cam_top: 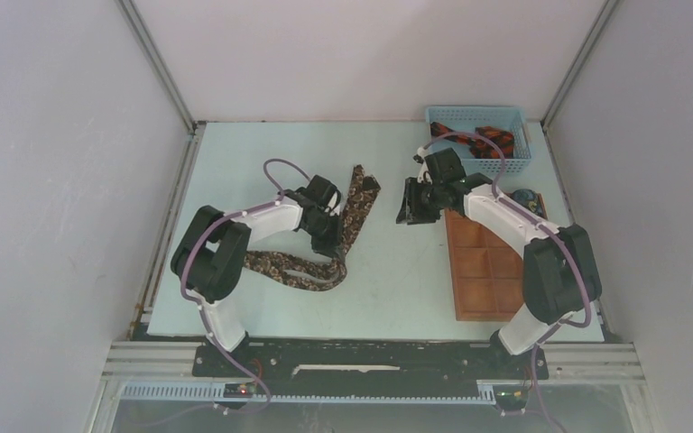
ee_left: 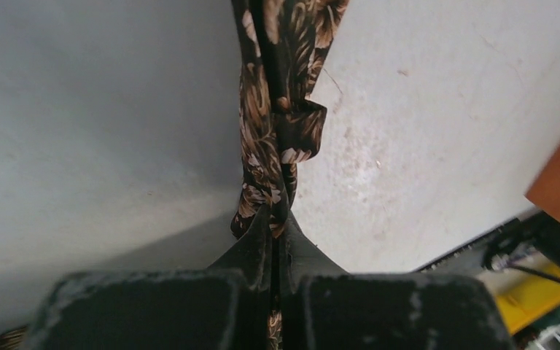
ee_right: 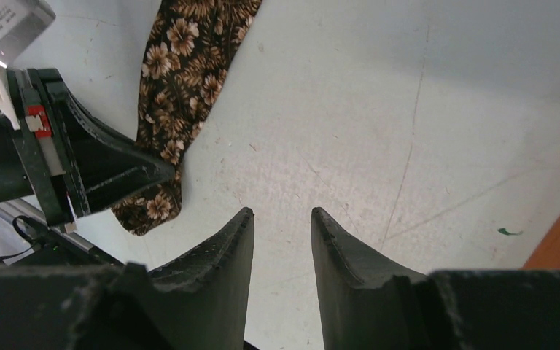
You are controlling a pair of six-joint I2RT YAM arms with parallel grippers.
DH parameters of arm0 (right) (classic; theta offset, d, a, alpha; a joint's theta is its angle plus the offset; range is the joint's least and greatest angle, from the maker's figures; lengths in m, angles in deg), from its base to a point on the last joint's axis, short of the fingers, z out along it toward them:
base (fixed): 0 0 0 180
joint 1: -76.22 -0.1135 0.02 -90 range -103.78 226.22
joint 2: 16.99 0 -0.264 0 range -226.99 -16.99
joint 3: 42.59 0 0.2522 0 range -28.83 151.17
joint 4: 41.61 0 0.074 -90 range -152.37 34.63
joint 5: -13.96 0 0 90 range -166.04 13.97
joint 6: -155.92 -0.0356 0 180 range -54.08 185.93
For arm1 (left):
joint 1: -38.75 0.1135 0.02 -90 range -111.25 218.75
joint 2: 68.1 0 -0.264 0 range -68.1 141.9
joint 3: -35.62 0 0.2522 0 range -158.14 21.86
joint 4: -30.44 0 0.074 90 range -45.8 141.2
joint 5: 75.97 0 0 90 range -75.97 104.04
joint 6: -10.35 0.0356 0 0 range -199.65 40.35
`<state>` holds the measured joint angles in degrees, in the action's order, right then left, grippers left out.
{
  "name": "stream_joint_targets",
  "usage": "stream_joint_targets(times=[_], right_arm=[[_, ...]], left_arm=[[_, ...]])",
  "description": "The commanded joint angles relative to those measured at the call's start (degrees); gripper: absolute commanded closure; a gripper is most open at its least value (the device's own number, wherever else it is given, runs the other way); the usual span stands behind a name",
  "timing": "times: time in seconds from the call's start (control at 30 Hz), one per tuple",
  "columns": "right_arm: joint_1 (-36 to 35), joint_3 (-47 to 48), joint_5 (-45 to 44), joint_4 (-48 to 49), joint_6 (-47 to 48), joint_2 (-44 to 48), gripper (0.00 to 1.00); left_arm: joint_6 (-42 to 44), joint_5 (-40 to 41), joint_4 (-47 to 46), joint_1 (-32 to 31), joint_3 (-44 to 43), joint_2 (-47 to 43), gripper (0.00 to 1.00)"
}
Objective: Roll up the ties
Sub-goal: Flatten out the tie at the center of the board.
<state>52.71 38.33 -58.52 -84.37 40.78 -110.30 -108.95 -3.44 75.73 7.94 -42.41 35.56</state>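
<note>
From above, the brown floral tie lay bent across the left half of the desk. The left jaws sat on it by the bend, though that view couldn't show the grip. The left wrist view did: left jaws together, clamped on bunched fabric. The right wrist view had the right jaws apart over bare desk, holding nothing, with the tie off to their left. At far right, the basket held a black and red-orange tie, partly masked by the right arm. The brown tie's near end vanished under the left arm.
</note>
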Motion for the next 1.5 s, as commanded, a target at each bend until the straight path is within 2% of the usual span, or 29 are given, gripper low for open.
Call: stream_joint_targets(times=[0.0,0.1,0.4,0.6,0.97,1.3,1.47], right_arm=[[-0.5,-0.4,2.5,4.0,-1.9,-1.8,0.62],[-0.6,-0.7,3.1,5.2,-2.7,-2.4,0.62],[0.3,-0.6,6.6,11.5,-5.9,-6.0,0.62],[1.2,0.8,6.9,13.7,-7.3,-9.1,0.62],[-0.2,6.8,7.3,15.2,-10.1,-16.1,0.62],[-4.2,17.5,0.7,9.1,-9.3,-25.6,0.62],[-6.5,22.8,-6.1,3.0,-7.9,-29.3,0.61]], left_arm=[[1.6,-12.2,-3.4,2.4,2.8,-3.3,1.00],[2.3,-16.1,-3.9,4.5,4.5,-3.0,1.00],[-0.1,-21.4,-5.3,7.4,5.5,-0.8,1.00],[-1.1,-22.8,-5.0,9.2,7.5,-1.5,1.00],[-1.6,-23.0,-5.1,9.3,16.1,-6.6,1.00],[-1.6,-22.7,-5.3,9.3,20.0,-9.9,1.00],[-1.3,-22.4,-5.3,9.3,20.4,-10.0,1.00]])
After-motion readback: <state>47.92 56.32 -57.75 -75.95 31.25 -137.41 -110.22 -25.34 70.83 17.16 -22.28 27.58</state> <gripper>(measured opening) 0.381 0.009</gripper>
